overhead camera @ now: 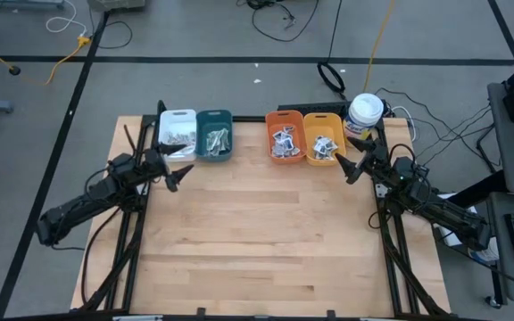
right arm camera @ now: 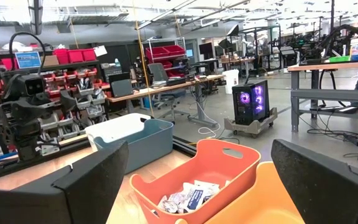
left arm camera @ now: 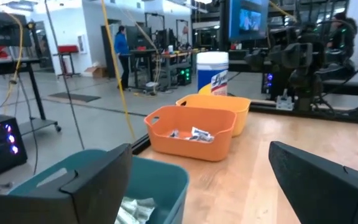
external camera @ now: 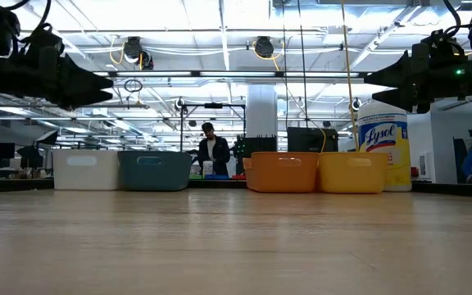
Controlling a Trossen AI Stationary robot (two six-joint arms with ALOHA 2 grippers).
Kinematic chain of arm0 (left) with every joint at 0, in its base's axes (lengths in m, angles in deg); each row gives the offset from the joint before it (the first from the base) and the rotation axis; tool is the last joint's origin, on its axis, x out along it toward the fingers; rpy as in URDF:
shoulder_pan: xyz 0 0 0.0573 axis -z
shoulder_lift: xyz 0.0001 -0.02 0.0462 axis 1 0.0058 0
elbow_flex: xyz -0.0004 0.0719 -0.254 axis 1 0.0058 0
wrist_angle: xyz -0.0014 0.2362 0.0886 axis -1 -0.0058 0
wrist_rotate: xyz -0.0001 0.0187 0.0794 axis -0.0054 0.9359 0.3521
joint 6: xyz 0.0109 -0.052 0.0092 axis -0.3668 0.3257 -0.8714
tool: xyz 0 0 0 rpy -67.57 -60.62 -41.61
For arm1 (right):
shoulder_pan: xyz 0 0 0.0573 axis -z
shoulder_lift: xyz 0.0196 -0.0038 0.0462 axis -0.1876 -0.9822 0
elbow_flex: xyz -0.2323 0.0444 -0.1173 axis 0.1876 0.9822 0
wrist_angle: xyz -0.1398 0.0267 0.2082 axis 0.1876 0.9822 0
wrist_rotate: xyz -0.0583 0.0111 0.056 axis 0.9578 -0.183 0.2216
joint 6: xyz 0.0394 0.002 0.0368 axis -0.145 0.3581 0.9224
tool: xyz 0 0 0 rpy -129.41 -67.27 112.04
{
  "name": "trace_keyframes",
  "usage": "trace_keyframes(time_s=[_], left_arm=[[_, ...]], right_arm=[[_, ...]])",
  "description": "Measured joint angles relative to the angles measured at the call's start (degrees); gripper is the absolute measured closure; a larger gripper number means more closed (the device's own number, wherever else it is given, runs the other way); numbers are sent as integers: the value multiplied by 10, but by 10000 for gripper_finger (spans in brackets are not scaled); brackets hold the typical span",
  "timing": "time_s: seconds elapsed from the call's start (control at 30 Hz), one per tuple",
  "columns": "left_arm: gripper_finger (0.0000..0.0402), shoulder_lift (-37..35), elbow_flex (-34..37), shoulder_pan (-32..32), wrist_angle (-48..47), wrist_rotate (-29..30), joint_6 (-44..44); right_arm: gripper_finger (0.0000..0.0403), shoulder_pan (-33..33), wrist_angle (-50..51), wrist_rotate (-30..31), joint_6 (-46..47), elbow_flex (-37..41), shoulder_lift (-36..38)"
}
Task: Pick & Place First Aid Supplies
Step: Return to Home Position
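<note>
The first aid supplies are small flat packets lying in four bins along the table's far edge: a white bin [overhead camera: 178, 132], a teal bin [overhead camera: 214, 134], an orange bin [overhead camera: 285, 135] and a yellow bin [overhead camera: 323, 136]. White packets with dark print [left arm camera: 191, 134] show in the orange bin, and again as packets [right arm camera: 182, 199] in the right wrist view. My left gripper [overhead camera: 178, 176] hovers open just near of the white and teal bins, pointing level. My right gripper [overhead camera: 353, 168] hovers open near the yellow bin's right corner. Neither holds anything.
A white canister with a yellow label [overhead camera: 365, 113] stands right of the yellow bin at the far right corner. The wooden tabletop [overhead camera: 257, 241] stretches bare toward the near edge. Cables lie on the floor beyond the table. A person [external camera: 213, 154] stands far off in the room.
</note>
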Motion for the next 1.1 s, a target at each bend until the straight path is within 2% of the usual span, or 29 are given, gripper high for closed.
trace_keyframes(time_s=[0.3, 0.67, 1.1], left_arm=[[25, 3, 0, -7, -1, 2, -33], [16, 11, 0, -7, -1, 2, -24], [27, 11, 0, -7, -1, 1, -23]], right_arm=[[11, 0, 0, 0, 0, 0, 0], [11, 0, 0, 0, 0, 0, 0], [11, 0, 0, 0, 0, 0, 0]])
